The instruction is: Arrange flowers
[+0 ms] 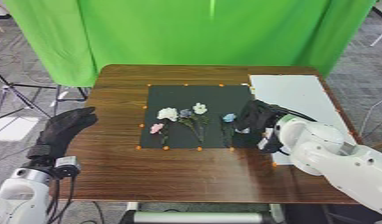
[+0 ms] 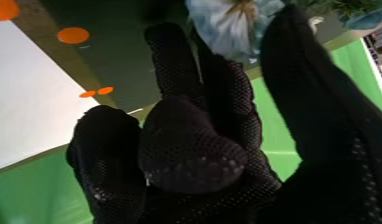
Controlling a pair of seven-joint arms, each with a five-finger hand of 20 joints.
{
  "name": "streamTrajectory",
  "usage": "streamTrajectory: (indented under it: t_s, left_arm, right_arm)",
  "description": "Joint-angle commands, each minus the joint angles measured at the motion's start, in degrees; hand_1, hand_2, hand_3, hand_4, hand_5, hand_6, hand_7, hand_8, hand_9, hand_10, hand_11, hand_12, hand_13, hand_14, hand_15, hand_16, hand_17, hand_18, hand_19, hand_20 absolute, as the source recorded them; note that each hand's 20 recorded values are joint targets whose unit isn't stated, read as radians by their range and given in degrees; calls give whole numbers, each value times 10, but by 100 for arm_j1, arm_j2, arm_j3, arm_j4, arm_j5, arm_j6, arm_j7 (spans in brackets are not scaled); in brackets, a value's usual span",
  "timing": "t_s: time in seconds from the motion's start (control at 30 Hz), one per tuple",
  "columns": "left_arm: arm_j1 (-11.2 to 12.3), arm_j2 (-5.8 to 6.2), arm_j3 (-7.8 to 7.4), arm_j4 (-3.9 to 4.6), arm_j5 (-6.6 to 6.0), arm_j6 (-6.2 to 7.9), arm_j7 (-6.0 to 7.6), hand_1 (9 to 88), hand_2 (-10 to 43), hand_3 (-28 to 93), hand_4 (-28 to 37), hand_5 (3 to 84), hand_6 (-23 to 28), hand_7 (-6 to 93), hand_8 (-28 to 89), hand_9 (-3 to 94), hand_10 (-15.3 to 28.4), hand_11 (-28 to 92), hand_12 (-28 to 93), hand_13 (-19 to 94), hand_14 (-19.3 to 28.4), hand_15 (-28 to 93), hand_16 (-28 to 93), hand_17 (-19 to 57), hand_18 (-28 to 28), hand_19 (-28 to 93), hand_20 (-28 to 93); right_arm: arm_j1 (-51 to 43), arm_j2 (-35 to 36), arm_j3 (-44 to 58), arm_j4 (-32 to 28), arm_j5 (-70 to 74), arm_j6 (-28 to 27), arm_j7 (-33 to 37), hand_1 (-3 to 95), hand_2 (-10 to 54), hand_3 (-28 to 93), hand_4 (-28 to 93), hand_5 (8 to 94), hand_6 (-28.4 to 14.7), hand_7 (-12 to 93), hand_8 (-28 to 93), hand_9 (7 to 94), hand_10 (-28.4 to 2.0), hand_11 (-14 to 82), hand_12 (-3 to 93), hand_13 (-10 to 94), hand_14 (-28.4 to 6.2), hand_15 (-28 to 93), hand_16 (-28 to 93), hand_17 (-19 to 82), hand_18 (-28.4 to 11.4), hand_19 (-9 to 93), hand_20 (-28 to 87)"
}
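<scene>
Head view here, and the right hand (image 1: 256, 116) is hiding part of the black mat (image 1: 225, 97) from me; I can't make out the small pale thing (image 1: 243, 131) at its edge. Over to the right wrist view: the pale flower (image 2: 225, 30) gets cut off, so do the greenery (image 2: 325, 6) and the white board (image 2: 23, 100)

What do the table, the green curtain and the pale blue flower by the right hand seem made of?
Table: wood or wood laminate, brown and slightly glossy, from the streaky grain. Green curtain: likely cloth, matte, hanging in folds. Pale blue flower: perhaps thin fabric, from its creased petals, though real petals can't be ruled out.
</scene>
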Motion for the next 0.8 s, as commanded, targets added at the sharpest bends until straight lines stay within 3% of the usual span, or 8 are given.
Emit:
streamTrajectory:
  t_s: [0.03, 0.33, 0.47, 0.6, 0.63, 0.7, 0.73, 0.8]
  left_arm:
    - [17, -11, -29, 7, 13, -141, -52, 305, -61, 633, -136, 447, 29, 199, -81, 447, 128, 243, 162, 349, 170, 161, 49, 5, 129, 61, 139]
    - [14, -16, -32, 10, 10, -127, -13, 305, -65, 633, -135, 445, 29, 197, -79, 445, 128, 243, 165, 347, 170, 159, 51, 4, 130, 59, 139]
    - [-23, -4, 12, 34, 7, -107, 25, 306, -66, 634, -135, 444, 29, 198, -79, 445, 128, 241, 164, 348, 169, 157, 51, 4, 131, 58, 138]
    - [-37, -7, 64, 52, -11, -27, 99, 306, -66, 633, -135, 446, 29, 198, -80, 446, 129, 241, 164, 351, 168, 157, 50, 10, 122, 55, 137]
    - [-37, -8, 70, 51, 7, -12, 120, 307, -66, 633, -135, 447, 30, 198, -80, 446, 129, 241, 164, 353, 168, 158, 50, 12, 120, 53, 136]
    - [-38, -2, 110, 52, 1, 79, 202, 307, -67, 633, -135, 448, 30, 199, -80, 447, 129, 242, 164, 355, 168, 158, 49, 15, 116, 51, 135]
    - [-106, 17, 158, 87, -10, 98, 217, 307, -66, 633, -135, 449, 30, 200, -80, 447, 129, 242, 164, 356, 169, 158, 49, 16, 114, 49, 135]
    - [-91, 16, 153, 72, 5, 136, 263, 308, -66, 633, -136, 450, 29, 201, -80, 449, 130, 242, 163, 359, 168, 157, 47, 20, 110, 46, 134]
  right_arm:
    - [-151, 83, 539, -183, 202, 43, -77, 373, -95, 632, -161, 667, 9, 140, -83, 692, -138, 94, 154, 937, 7, 661, 263, 682, -138, 932, 631]
    - [-280, 82, 1251, -258, 219, 191, -140, 352, -95, 618, -148, 647, 5, 132, -79, 670, -144, 91, 149, 936, 4, 651, 277, 679, -141, 932, 630]
    - [-984, -71, 2303, -394, 262, 973, -212, 343, -95, 618, -144, 642, 2, 130, -76, 664, -141, 92, 151, 926, 0, 638, 281, 658, -147, 932, 618]
    - [-1877, -388, 3409, -491, 913, 1907, -836, 316, -95, 616, -133, 644, -2, 134, -73, 659, -142, 92, 158, 897, -26, 534, 289, 588, -154, 924, 461]
    - [-2160, -519, 3784, -529, 1311, 1871, -1190, 302, -95, 619, -131, 644, -3, 136, -72, 657, -143, 92, 160, 878, -36, 509, 288, 564, -156, 906, 435]
    - [-2776, -877, 4674, -673, 2198, 1275, -1864, 269, -65, 621, -130, 643, -10, 135, -72, 643, -152, 90, 164, 792, -86, 440, 275, 462, -175, 809, 406]
    - [-3121, -1158, 5186, -738, 2468, 759, -2249, 259, -50, 623, -133, 642, -13, 134, -72, 638, -155, 88, 165, 751, -107, 407, 268, 414, -187, 740, 425]
    - [-3469, -1779, 5769, -641, 2991, -97, -3228, 223, -15, 629, -145, 625, -17, 127, -72, 611, -159, 83, 163, 611, -151, 268, 249, 314, -190, 530, 417]
